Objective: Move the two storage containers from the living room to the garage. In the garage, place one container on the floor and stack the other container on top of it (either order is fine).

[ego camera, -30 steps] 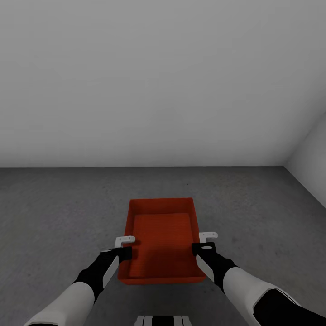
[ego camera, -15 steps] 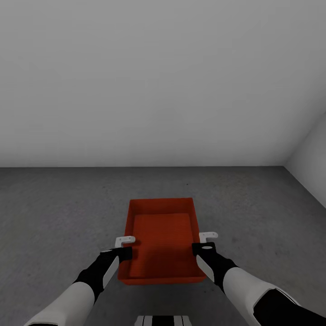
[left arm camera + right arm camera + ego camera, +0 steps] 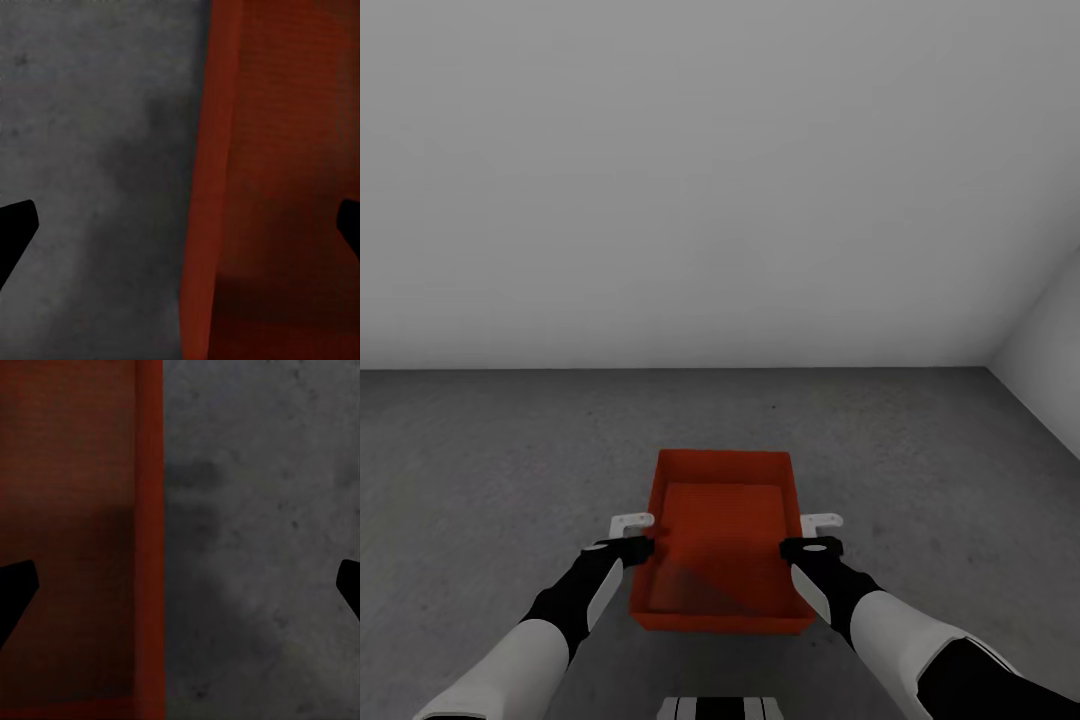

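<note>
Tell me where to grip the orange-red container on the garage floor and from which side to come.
Grip the storage container by its two long thin side walls, coming from above, one gripper per wall. It has no lid or handles, so the upright rims suit a pinch. The open left gripper and right gripper each already straddle a wall.

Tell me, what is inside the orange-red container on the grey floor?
The storage container looks empty: in the head view only its bare bottom with a shadow shows. The strip of bottom right behind the near wall is hidden from that view.
</note>
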